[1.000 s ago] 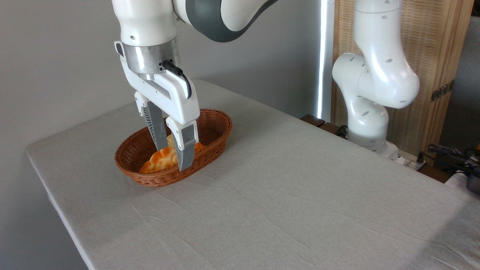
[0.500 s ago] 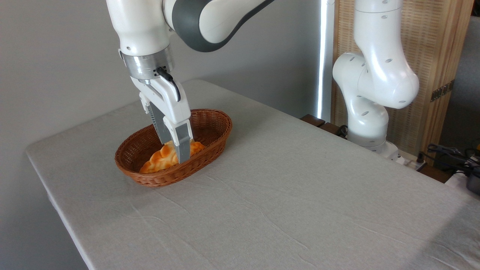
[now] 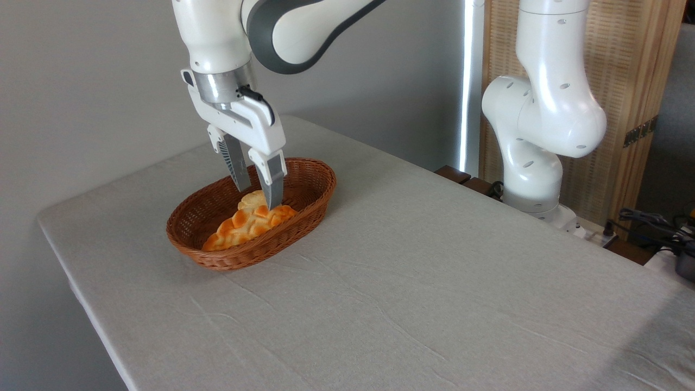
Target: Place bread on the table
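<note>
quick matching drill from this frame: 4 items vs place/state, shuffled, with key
Items:
1. bread
2. braided loaf
3. basket
4. gripper

Place or state:
A. brown wicker, resting on the table cloth
B. pale bun at the back of the basket, between the jaws
C. jaws apart, lowered into the basket
D. orange, lying along the basket's near side

Pairs: 1-B, 2-D, 3-A, 4-C

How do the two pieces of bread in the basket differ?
The bread is pale tan and small; the braided loaf is orange and longer. The bread lies toward the basket's far end between the open gripper's fingers; the braided loaf lies nearer the camera, outside them. Both sit in the basket.
</note>
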`<state>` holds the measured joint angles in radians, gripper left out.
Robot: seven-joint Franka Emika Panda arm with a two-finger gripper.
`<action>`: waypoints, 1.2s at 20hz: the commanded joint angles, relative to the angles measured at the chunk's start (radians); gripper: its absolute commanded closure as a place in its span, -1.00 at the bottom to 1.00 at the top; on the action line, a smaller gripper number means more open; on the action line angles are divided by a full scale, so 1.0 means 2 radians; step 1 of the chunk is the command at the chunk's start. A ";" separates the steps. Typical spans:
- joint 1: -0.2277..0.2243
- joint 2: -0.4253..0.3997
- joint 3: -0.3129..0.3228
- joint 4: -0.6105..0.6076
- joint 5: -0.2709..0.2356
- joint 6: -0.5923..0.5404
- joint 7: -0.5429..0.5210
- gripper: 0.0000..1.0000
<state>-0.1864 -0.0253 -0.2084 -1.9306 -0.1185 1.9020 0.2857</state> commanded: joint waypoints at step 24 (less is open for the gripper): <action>-0.034 0.029 -0.009 -0.054 -0.035 0.089 -0.180 -1.00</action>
<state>-0.2451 0.0202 -0.2315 -2.0327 -0.1921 2.0628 -0.0737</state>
